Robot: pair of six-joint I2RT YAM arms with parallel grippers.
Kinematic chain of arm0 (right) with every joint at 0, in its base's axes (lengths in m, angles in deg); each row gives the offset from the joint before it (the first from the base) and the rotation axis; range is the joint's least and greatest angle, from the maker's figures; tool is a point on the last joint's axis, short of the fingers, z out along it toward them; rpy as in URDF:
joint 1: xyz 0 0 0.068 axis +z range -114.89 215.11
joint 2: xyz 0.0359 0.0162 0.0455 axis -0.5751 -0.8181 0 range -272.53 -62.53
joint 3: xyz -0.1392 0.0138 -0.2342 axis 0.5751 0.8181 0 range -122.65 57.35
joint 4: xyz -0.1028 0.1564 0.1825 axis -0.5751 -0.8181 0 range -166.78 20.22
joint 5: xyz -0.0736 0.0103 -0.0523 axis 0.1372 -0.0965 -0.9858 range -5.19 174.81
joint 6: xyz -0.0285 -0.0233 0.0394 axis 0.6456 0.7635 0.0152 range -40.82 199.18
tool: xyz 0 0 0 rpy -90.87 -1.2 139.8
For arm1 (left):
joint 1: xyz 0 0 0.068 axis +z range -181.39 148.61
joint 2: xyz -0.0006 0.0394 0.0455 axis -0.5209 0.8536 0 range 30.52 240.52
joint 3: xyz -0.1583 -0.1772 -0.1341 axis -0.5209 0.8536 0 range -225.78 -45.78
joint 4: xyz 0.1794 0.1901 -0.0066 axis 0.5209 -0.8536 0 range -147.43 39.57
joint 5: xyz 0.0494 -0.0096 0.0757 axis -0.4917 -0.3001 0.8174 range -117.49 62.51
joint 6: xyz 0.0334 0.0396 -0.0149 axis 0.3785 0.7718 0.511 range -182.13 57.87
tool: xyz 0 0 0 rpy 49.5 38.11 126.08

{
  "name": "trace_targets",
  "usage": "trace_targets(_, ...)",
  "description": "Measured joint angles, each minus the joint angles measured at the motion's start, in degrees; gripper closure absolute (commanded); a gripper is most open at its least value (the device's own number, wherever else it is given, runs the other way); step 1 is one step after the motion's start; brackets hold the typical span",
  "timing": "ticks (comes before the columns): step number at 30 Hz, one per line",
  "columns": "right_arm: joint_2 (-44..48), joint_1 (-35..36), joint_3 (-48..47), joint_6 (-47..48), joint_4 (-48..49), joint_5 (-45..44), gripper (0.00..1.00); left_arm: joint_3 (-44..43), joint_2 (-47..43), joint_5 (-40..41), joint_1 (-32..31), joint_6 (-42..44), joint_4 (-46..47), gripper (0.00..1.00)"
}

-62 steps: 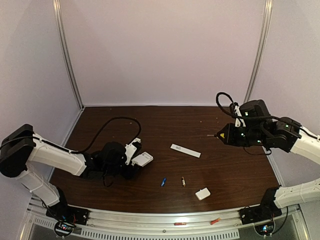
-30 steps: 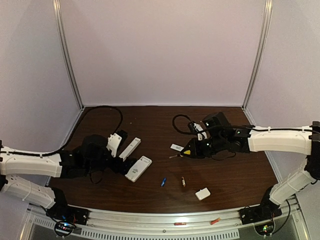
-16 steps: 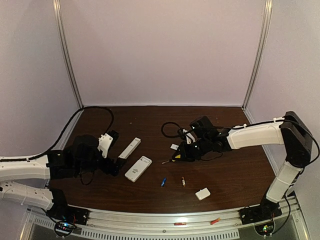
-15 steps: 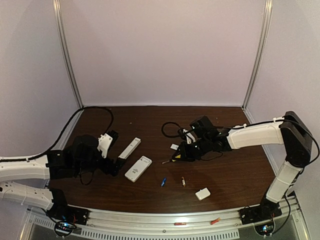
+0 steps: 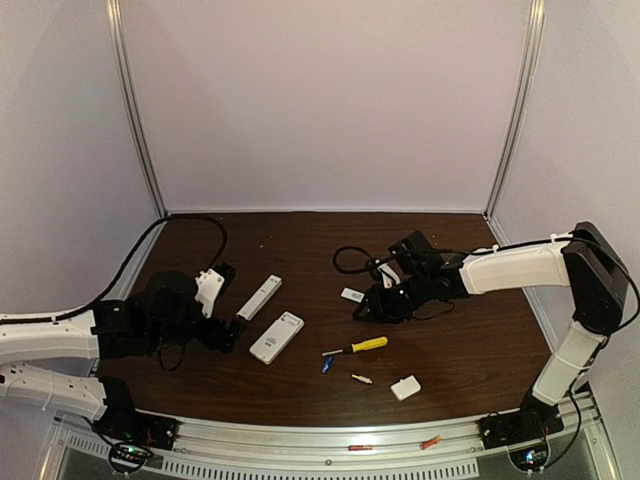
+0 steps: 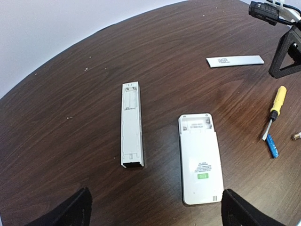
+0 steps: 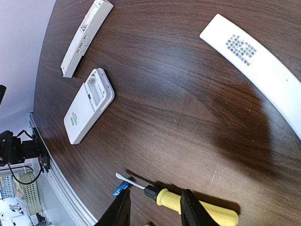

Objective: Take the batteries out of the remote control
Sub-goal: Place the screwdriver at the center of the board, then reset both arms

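Two batteries out on the bench, both arms empty.
A blue battery [image 5: 326, 365] and a gold battery [image 5: 361, 379] lie near the front edge, the blue one just beside the tip of the yellow-handled screwdriver [image 5: 358, 346]. The wide remote [image 5: 277, 337] and the narrow remote [image 5: 259, 297] lie left of centre (backs up, compartments open). The left jaws are spread wide and hold nothing. The right jaws are parted near the screwdriver and are also empty.

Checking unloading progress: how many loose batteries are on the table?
2. The blue battery lies beside the screwdriver's tip. The gold battery lies nearer the front edge, left of the small white cover. Others could be hidden under the arms.
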Motion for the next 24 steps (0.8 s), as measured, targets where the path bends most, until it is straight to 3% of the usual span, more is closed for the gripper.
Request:
trace_targets(3, 1.5, -0.5, 0.1, 0.9, -2.4, -0.2, 0.57, 0.0, 0.6, 0.1, 0.0, 0.0, 0.0, 0.03)
trace_targets(6, 4.0, -1.0, 0.1, 1.8, -4.6, -0.9, 0.46, 0.0, 1.2, 0.2, 0.0, 0.0, 0.1, 0.03)
trace_targets(15, 13.9, -3.7, -0.6, 6.4, -14.5, -6.0, 0.02, -2.1, 1.8, 2.1, 0.0, 2.8, 0.4, 0.03)
trace_targets(24, 21.5, -4.8, -4.7, 8.2, -23.5, -12.1, 0.0, -5.9, 0.2, 6.1, 1.4, 6.0, -0.4, 0.03)
